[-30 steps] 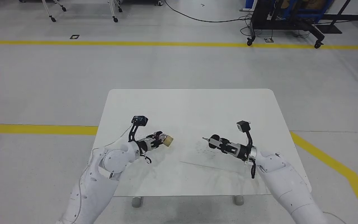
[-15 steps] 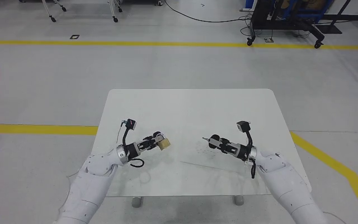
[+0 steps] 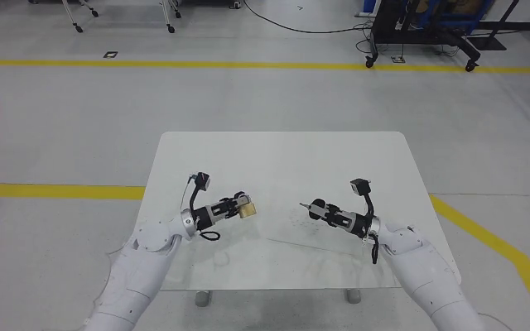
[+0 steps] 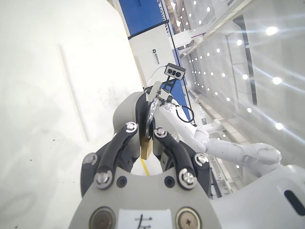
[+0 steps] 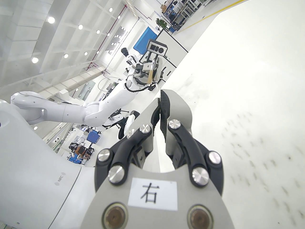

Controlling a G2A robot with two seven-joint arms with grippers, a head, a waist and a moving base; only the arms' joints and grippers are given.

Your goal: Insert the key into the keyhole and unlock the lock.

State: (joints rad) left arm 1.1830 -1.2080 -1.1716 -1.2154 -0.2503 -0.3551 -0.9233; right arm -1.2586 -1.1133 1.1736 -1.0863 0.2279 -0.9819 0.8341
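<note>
Padlock (image 3: 246,210), brass, sits clamped between the left gripper's (image 3: 239,207) fingers above the table's (image 3: 281,157) near left part. Level with it to the right, well apart, the right gripper (image 3: 315,208) has its fingers pressed together on a key (image 3: 303,204) pointing toward the padlock.

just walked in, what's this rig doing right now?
It's a two-armed lock-and-key job. The left end effector is shut on a brass padlock, held over the table. The right end effector is shut on what looks like the key, its thin metal tip pointing toward the padlock. The two face each other with a clear gap between them, so the key is not yet in the keyhole.
</note>
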